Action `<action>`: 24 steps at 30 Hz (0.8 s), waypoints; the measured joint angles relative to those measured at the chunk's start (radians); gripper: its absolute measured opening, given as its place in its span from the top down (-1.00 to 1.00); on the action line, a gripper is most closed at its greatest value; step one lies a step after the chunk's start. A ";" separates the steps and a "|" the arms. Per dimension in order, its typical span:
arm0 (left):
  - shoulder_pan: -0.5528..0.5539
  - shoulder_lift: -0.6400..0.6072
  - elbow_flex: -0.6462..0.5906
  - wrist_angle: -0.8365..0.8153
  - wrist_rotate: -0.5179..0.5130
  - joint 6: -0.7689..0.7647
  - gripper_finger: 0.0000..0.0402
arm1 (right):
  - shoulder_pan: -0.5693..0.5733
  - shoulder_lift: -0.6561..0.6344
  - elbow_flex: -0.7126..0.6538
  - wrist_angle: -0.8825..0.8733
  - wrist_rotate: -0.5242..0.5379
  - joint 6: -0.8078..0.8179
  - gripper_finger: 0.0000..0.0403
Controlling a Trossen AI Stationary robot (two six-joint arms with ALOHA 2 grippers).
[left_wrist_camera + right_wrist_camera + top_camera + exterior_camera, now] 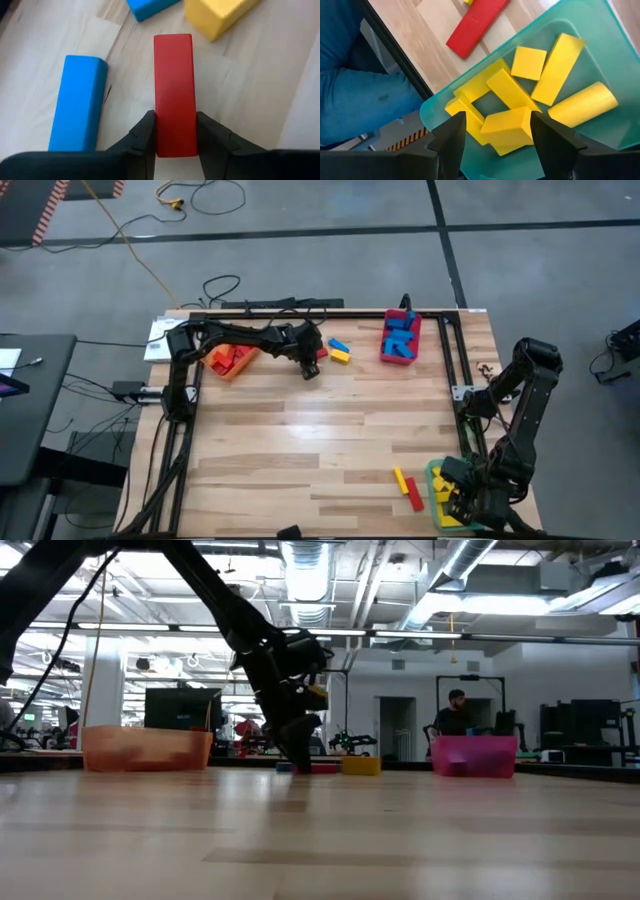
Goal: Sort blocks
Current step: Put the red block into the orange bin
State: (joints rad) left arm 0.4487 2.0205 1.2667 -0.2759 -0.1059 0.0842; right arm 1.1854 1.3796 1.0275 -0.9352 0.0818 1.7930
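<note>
My left gripper (pixel 175 135) is pinched on a red block (pixel 173 90) lying on the table beside a blue block (pixel 80 102). My right gripper (pixel 495 132) hangs spread and empty over the green bin (pixel 580 30) of yellow blocks (pixel 507 127).

A pale wooden table (pixel 300 450) with plank seams and a dark frame along its edges carries everything. At its far edge an orange bin (pixel 232 360) sits toward the left and a red bin (pixel 400 340) toward the right. Between them a red block (pixel 174 90), two blue blocks (pixel 80 102) and a yellow block (pixel 341 356) lie close together on the wood. At the near right corner stands a green bin (pixel 570 30); just beside it lie another yellow block (pixel 399 478) and another red block (pixel 413 495).
</note>
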 joint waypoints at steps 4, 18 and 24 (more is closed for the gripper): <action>-0.014 -0.030 -0.002 -0.051 -0.008 0.042 0.52 | -0.018 0.000 0.000 0.000 0.000 -0.034 -0.17; -0.067 -0.384 -0.005 -0.458 -0.167 0.062 0.52 | -0.093 0.000 0.000 -0.006 0.012 -0.198 -0.17; -0.082 -0.547 -0.005 -0.674 -0.199 -0.002 0.52 | -0.139 0.000 0.000 -0.006 0.033 -0.264 -0.17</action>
State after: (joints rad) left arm 0.3667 1.4734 1.2613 -0.9503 -0.3053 0.0818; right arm 1.0468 1.3796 1.0275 -0.9413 0.1146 1.5294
